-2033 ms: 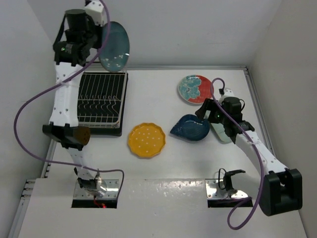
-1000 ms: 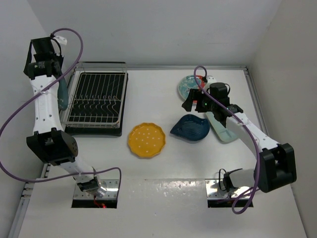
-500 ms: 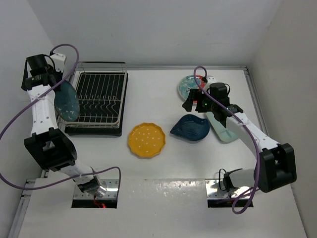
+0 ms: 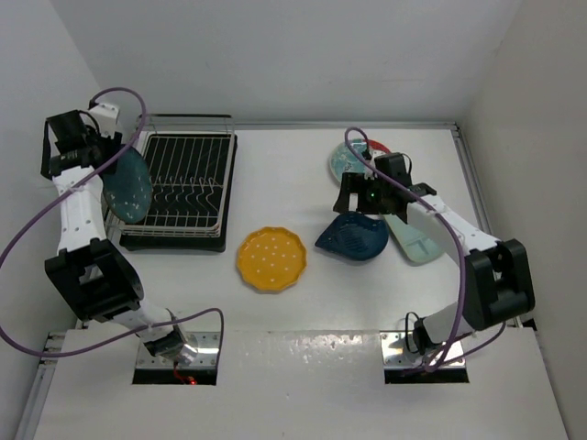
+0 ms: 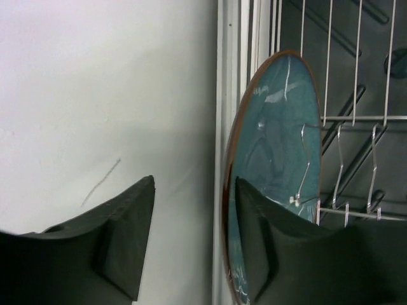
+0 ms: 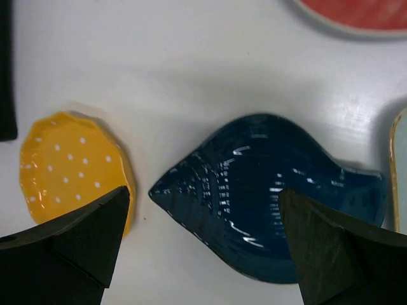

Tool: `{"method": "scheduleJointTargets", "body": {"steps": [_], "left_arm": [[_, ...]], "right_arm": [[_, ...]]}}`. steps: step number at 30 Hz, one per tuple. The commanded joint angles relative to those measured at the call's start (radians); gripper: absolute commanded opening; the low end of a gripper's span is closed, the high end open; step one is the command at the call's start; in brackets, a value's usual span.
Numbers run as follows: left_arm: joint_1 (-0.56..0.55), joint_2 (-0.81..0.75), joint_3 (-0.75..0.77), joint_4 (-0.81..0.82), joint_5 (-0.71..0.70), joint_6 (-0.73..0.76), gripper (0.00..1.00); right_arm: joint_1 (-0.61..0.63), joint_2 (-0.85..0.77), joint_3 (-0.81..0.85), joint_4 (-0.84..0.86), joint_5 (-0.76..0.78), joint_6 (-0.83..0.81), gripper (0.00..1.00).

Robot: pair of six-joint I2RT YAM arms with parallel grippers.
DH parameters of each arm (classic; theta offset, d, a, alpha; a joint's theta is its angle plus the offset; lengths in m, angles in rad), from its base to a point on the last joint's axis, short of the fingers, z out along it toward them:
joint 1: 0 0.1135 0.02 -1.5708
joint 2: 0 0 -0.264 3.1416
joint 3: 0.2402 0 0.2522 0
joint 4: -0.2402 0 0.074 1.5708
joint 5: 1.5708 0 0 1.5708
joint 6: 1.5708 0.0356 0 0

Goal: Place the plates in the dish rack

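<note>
The round dark teal plate stands on edge at the left side of the dish rack, with a wire prong across its face. My left gripper is open. The plate's rim lies between the jaws, close to the right finger and well clear of the left one. My right gripper hangs wide open just above the dark blue leaf-shaped plate. The yellow dotted plate lies to its left.
The red-and-turquoise plate lies behind the right arm, partly hidden by it. The pale mint plate lies right of the blue one, under the forearm. White walls close in on the left, back and right. A purple cable loops off each arm.
My left gripper brought the teal plate down to the rack's left side and has opened off it. My right gripper shifted a little left over the blue leaf plate and opened wider.
</note>
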Motion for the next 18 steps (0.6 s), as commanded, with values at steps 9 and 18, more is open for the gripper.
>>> {"method": "scheduleJointTargets", "body": {"steps": [9, 18], "left_arm": [[-0.067, 0.010, 0.207, -0.090, 0.013, -0.091, 0.80], [-0.199, 0.028, 0.322, -0.243, -0.051, -0.073, 0.82]], "right_arm": [[-0.150, 0.008, -0.068, -0.128, 0.080, 0.196, 0.96], [-0.292, -0.045, -0.131, -0.024, 0.072, 0.250, 0.93]]}}
